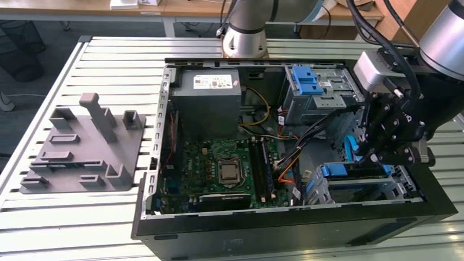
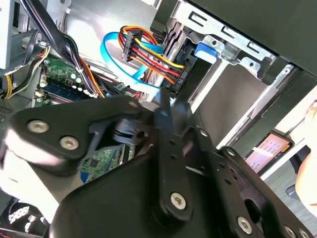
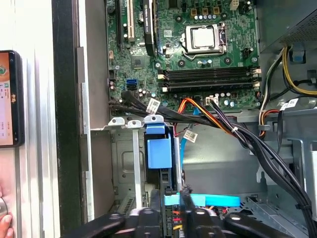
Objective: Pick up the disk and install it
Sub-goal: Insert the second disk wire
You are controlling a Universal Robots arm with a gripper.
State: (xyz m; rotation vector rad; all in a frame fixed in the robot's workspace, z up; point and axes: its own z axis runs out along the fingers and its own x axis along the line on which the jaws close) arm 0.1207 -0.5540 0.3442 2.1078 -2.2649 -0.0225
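Gripper [image 1: 392, 155] is down at the drive cage [image 1: 362, 182]; can't tell jaw state, so slide the disk in square.

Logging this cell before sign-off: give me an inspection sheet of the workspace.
Surface: slatted metal table, open computer case on it.
Job's things: disk at the mouth of the lower drive bay, blue rail showing.
Clutter: grey fixture beside the case.
Grippers: gripper inside the case, at that bay.
Cables: blue data cable, coloured power wires near the bay.
Surroundings: phone, a person's hand beside the case.
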